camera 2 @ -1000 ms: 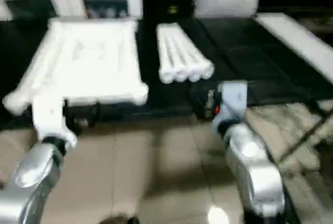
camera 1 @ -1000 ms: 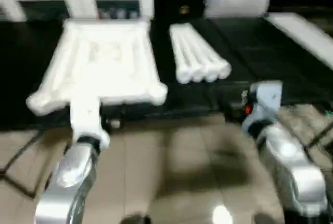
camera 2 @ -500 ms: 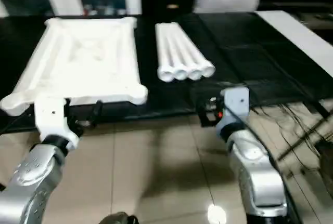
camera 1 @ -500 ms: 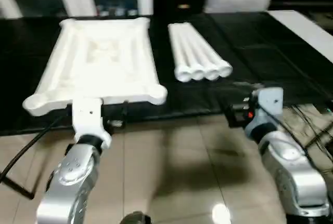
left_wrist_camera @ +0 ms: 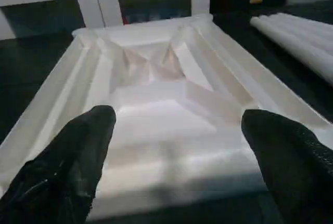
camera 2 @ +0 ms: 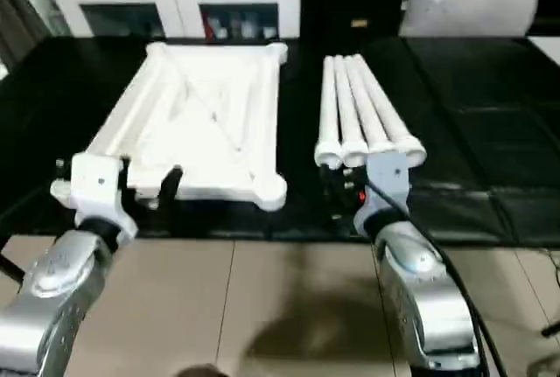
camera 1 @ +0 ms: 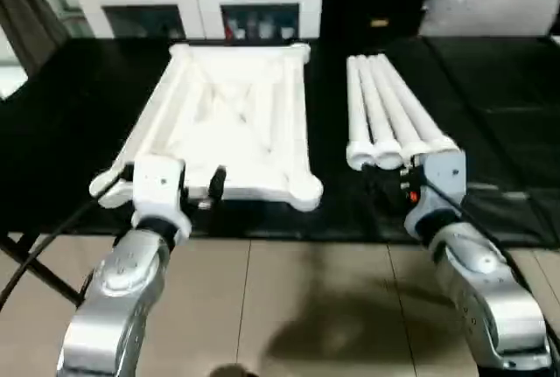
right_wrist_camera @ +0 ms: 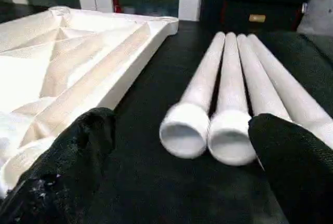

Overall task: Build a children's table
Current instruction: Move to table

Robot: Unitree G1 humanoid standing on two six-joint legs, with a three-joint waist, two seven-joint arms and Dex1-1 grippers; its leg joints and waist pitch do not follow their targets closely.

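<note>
Jaws wide open on both sides, nothing held.

Left gripper (left_wrist_camera: 171,146): fingers (left_wrist_camera: 78,151) are spread across the near short end of the tabletop (camera 1: 232,123), just short of its edge; no contact is seen. Right gripper (right_wrist_camera: 182,146): fingers (right_wrist_camera: 78,146) are spread in front of the open ends of the legs (camera 1: 389,115), not touching.

Tabletop is laid underside up on the black worktop (camera 1: 70,132), ribs and diagonal braces facing up, a round socket at each visible corner. The four legs are laid side by side, touching, just beside the tabletop on the robot's right, open ends toward the robot.

Step judged: approach / pre-grasp, assembly not started. No leg is seated in any socket.

Next move, as judged: one leg is to be closed on near its open end by the right gripper, lifted clear of its neighbours, stood up and pushed into a corner socket, with the tabletop steadied by the left. The tight packing of the legs leaves little room for a finger between them; an outer leg is likely the easier pick.

Hard to make out:
- socket depth and any latch detail, washed out white on white
- right-hand leg ends partly covered by the right wrist in the head views
- near end of the rightmost leg cut off in the right wrist view
- the grey cushion (camera 1: 494,1) at the back is cropped by the frame edge
</note>
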